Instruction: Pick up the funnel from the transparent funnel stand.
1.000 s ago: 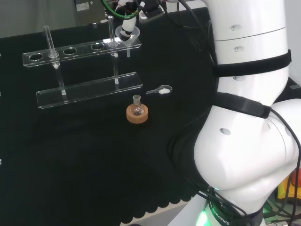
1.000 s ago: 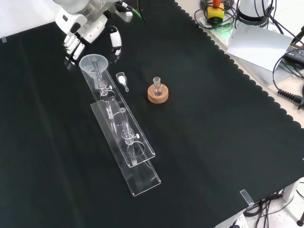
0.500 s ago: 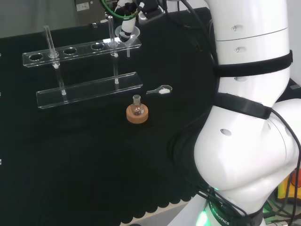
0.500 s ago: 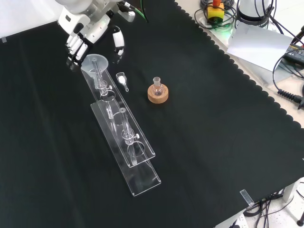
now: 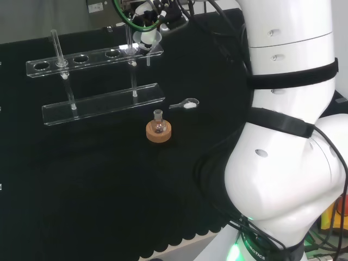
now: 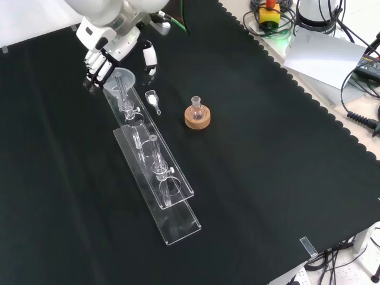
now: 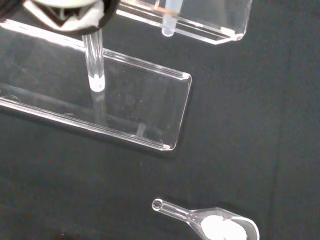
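Observation:
The clear funnel (image 6: pixel 122 78) sits in the end hole of the transparent stand (image 6: pixel 155 172), at the stand's far end in the front view. My hand (image 6: pixel 111 37) hangs just above it, open. Its fingers (image 6: pixel 95 66) reach down beside the rim's left side and the thumb (image 6: pixel 149 59) stands a little apart on the right. From the head view the hand (image 5: pixel 147 23) covers most of the funnel (image 5: pixel 152 49) on the stand's (image 5: pixel 81 58) upper shelf. Seen from the wrist, the funnel's stem (image 7: pixel 168 21) pokes below the shelf, over the base plate (image 7: pixel 135 107).
A small round flask (image 6: pixel 197 109) stands on a cork ring (image 6: pixel 197 118) to the right of the stand in the front view. A clear scoop with white powder (image 6: pixel 153 100) lies between the two, also large in the wrist view as the scoop (image 7: pixel 220 227).
The hand has come down and closer over the funnel, its fingers now beside the rim. Funnel, stand, flask and scoop have not moved.

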